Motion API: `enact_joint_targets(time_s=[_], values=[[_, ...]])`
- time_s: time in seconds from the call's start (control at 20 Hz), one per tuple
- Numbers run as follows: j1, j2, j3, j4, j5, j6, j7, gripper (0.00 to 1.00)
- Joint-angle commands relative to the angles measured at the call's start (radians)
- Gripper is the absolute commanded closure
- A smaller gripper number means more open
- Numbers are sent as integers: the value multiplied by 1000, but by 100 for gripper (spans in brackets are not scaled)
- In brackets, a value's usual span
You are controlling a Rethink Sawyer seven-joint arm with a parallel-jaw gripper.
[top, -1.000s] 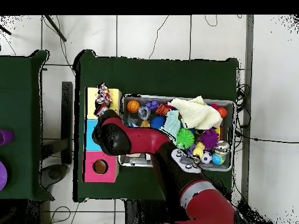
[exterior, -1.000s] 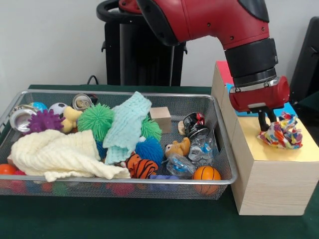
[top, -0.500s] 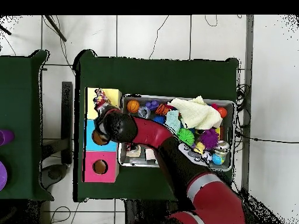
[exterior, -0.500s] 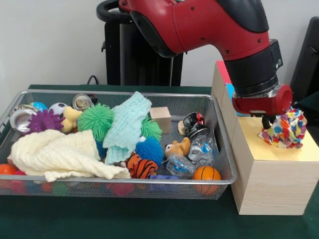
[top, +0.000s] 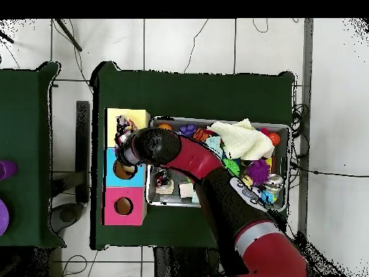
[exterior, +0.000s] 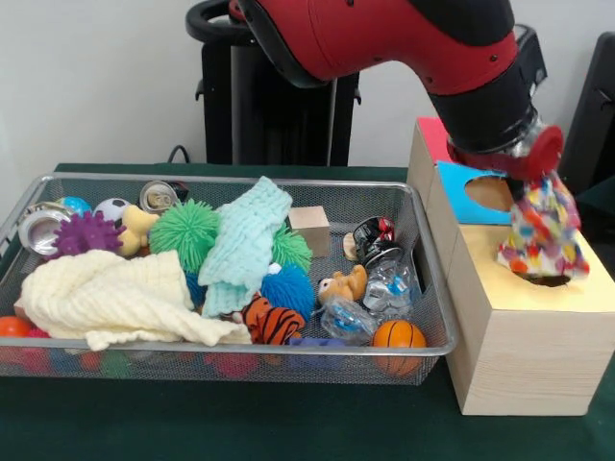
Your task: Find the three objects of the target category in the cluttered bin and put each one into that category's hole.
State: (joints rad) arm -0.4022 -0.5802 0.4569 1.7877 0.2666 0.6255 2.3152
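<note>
Front view: red arm comes down over the wooden box beside the wire bin. The gripper is mostly hidden behind a multicoloured cloth bundle that hangs from it, so it appears clamped on the bundle, though the fingers themselves do not show. The bundle hangs upright, its lower end at the dark hole in the yellow panel of the box top. Behind it, a blue panel with its own round hole, and a pink panel farther back. In the bin: a cream cloth at the near left, a mint cloth draped over green spiky balls, a purple spiky ball, a blue spiky ball, a tiger toy, a small basketball at the near right corner, crumpled clear plastic, a dented can, a small wooden block. Overhead view: the arm crosses the bin and its wrist covers the border between the yellow section and the blue section of the box. A scrap of the bundle shows at the wrist's edge, over the yellow section. The pink section with its hole lies uncovered. The gripper itself is hidden under the wrist here.
</note>
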Motion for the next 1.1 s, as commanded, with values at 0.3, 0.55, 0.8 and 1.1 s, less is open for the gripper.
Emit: enact_joint_targets(time_s=[0.3, 0.55, 0.8, 1.1], values=[[132, 287, -281, -75, -222, 189, 101, 100], [126, 352, -294, -108, -255, 100, 53, 100], [119, 316, -271, -44, -238, 51, 50, 100], [50, 271, -175, 45, -138, -145, 60, 100]])
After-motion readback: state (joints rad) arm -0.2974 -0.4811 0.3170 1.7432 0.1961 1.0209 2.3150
